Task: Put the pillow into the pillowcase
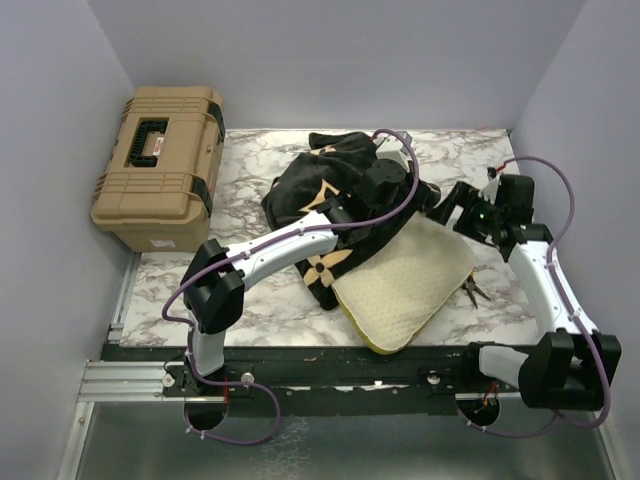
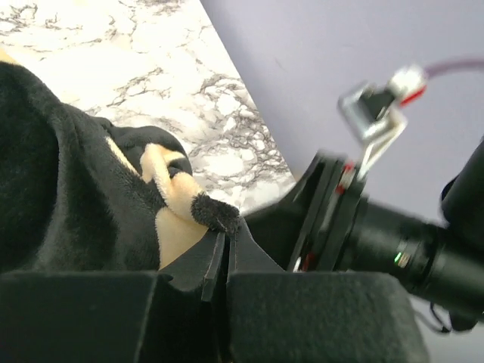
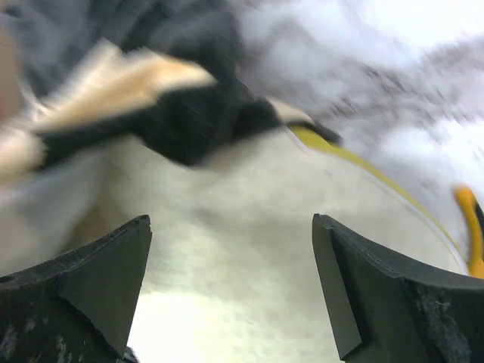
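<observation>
The black pillowcase (image 1: 320, 195) with tan flower motifs lies bunched at mid-table, over the far end of the cream pillow (image 1: 405, 280). The pillow's near end with its yellow edge band sticks out toward the front. My left gripper (image 1: 418, 195) is shut on an edge of the pillowcase (image 2: 215, 213) at its right side. My right gripper (image 1: 447, 208) is open and empty just right of it. In the right wrist view it (image 3: 231, 223) hovers close above the pillow (image 3: 249, 265), with the pillowcase (image 3: 181, 113) beyond. The view is blurred.
A tan toolbox (image 1: 160, 165) stands at the back left. Pliers (image 1: 475, 290) with yellow handles lie right of the pillow and also show in the right wrist view (image 3: 473, 227). Walls enclose the marble table (image 1: 250, 300) on three sides.
</observation>
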### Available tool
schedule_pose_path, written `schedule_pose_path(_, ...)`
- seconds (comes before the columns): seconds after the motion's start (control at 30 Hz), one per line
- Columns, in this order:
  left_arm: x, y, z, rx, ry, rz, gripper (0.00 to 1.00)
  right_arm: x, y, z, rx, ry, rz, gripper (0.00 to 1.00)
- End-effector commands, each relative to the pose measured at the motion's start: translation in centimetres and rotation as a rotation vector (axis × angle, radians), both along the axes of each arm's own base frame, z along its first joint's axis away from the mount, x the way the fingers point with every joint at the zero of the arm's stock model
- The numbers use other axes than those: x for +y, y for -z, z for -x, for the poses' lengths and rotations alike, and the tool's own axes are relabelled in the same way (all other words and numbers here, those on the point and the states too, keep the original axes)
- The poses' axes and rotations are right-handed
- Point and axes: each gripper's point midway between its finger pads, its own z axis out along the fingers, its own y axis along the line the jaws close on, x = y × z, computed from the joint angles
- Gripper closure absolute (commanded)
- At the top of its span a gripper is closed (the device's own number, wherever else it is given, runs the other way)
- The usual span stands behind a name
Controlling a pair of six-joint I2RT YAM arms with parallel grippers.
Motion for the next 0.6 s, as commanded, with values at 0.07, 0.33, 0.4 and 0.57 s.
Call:
schedule_pose_path(0.07,-0.9,-4.3,0.6,-0.064,0.049,0.130,1.00,-3.3,8.2,6.2,0.257,0.159,0.154,0.08)
schedule_pose_path(0.33,-3.0,-2.8,1.9,-0.028,0.167,0.126,1.00,-0.8,12.1,7.4,0.363,0.086,-0.097,0.18)
schedule_pose_path(0.4,-3.6,-2.5,2.6,-0.016,0.215,0.129,1.00,0.9,11.6,6.5,0.311,0.011,-0.195,0.45)
schedule_pose_path(0.57,-4.4,-2.2,3.8,-0.008,0.242,0.126,1.00,3.3,8.6,3.1,0.194,-0.120,-0.357,0.93)
